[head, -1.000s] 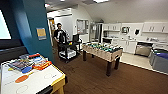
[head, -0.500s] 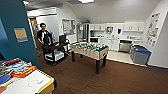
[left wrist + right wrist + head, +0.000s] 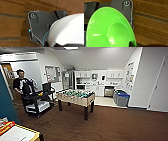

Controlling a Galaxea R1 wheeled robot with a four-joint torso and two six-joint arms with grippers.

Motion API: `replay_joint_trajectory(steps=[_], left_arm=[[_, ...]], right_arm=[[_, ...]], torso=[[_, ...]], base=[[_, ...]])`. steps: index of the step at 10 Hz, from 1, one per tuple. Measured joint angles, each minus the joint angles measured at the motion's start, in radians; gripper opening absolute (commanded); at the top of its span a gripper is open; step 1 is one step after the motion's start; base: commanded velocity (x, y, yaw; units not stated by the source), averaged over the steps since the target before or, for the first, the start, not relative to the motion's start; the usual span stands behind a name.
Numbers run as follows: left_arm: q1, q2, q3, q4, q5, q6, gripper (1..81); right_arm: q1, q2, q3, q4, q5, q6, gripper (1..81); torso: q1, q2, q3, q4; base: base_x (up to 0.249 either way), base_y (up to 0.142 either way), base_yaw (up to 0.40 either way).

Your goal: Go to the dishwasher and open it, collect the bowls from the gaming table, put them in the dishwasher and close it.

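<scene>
A lime green bowl (image 3: 109,28) looms close in the right wrist view, held against the dark wrist plate above the brown carpet, so my right gripper is shut on it. The dishwasher (image 3: 109,92), with a steel front, stands under the white counter at the far end of the room. The gaming table (image 3: 17,133), with a white top and yellow edge, pokes in at the lower left corner with a red and orange item (image 3: 5,126) on it. In the left wrist view the dark plate and a white rounded shape (image 3: 67,31) hang over the carpet.
A table-football table (image 3: 75,98) stands mid-room on the brown carpet. A person (image 3: 22,84) stands behind a black cart (image 3: 37,100) on the left. Blue bins (image 3: 122,98) sit beside the dishwasher, and a tall steel fridge (image 3: 67,79) stands at the back.
The whole head view has swung to the right. The white-topped table has slid to the lower left corner, and the kitchen end sits nearer the picture's middle.
</scene>
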Motion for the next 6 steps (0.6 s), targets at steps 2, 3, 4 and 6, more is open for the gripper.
replay_joint_trajectory(steps=[2,3,4,6], left_arm=[[0.000,0.002,-0.014,0.000,0.000,0.000,1.0],[0.000,0.003,-0.022,0.000,0.000,0.000,1.0],[0.000,0.003,-0.023,0.000,0.000,0.000,1.0],[0.000,0.011,-0.024,0.000,-0.001,0.000,1.0]], right_arm=[[0.000,0.002,0.000,0.000,0.000,0.000,1.0],[0.000,0.003,0.000,0.000,0.000,0.000,1.0],[0.000,0.003,0.000,0.000,0.000,0.000,1.0],[0.000,0.005,0.000,0.000,0.000,0.000,1.0]], torso=[[0.000,0.000,0.000,0.000],[0.000,0.000,0.000,0.000],[0.000,0.000,0.000,0.000],[0.000,0.000,0.000,0.000]], base=[[0.000,0.000,-0.394],[0.000,0.000,-0.393],[0.000,0.000,-0.393],[0.000,0.000,-0.394]])
